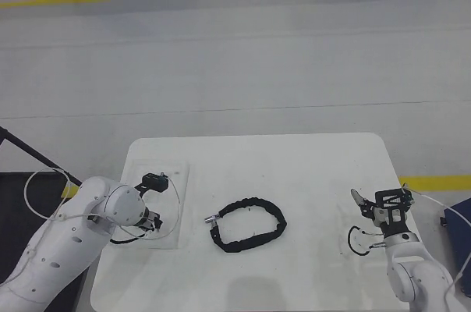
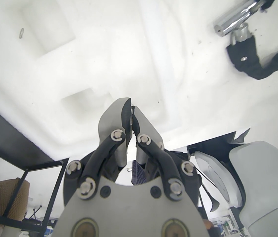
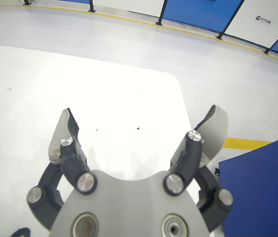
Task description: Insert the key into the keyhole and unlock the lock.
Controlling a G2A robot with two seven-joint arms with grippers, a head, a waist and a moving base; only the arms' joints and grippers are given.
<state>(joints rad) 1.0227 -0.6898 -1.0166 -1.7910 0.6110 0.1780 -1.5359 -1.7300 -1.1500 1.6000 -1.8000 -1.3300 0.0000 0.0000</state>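
— While the left claw [image 2: 131,107] pinches a thin metal sliver, likely the key [image 2: 131,117], above the foam tray [image 2: 104,38] beside the lock [image 1: 255,207], is anything inserted?

— No. Key well apart from the lock's chrome cylinder [image 2: 232,23]; inserting and turning remain. Right claw [image 3: 140,109] gapes empty, far side of lock. Count: one key, one lock, two claws.

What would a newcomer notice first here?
The black chain lock lies looped in the middle of the white table, with its silver lock cylinder at the end nearer the left arm. Next comes the left gripper, shut on a thin metal key above the white foam tray. The right gripper hangs open near the table's right edge.
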